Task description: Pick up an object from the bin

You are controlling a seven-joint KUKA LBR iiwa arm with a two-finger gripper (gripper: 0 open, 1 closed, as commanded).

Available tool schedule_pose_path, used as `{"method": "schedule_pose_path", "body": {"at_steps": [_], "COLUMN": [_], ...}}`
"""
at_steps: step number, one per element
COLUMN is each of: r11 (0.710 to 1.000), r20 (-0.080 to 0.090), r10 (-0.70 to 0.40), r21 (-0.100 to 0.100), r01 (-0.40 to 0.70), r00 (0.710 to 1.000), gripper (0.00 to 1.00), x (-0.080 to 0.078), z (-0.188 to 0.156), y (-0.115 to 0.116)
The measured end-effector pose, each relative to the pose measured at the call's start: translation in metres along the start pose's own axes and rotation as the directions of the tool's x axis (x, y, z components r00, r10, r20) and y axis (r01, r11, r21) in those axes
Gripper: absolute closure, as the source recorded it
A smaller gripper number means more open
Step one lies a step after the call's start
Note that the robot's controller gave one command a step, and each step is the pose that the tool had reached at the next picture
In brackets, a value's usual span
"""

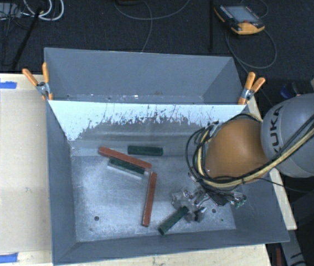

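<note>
My gripper is low in the bin's front right part, under the arm's orange cover. Its metal tip is at the upper right end of a dark green bar that lies slanted on the floor. I cannot tell whether it touches the bar. Just to the left, a red-brown bar lies nearly upright in the view.
Further back left lie a second red-brown bar, a grey-green bar beside it and a short dark green block. The arm and its cables cover the bin's right side.
</note>
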State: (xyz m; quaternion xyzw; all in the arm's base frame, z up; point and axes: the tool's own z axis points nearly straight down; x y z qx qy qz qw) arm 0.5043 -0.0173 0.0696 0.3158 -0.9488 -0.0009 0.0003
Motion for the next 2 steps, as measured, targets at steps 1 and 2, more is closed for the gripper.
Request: {"method": "schedule_pose_path", "body": {"at_steps": [1,2], "r11": [0.997,0.996], "r20": [0.006,0.008], "r10": [0.073,0.087], "r21": [0.005,0.007], "r01": [-0.073,-0.087], "r00": [0.997,0.996], "gripper": [1.0,1.0], "x": [0.007,-0.001], "z": [-0.094,-0.191], "y": [-0.007,-0.021]}}
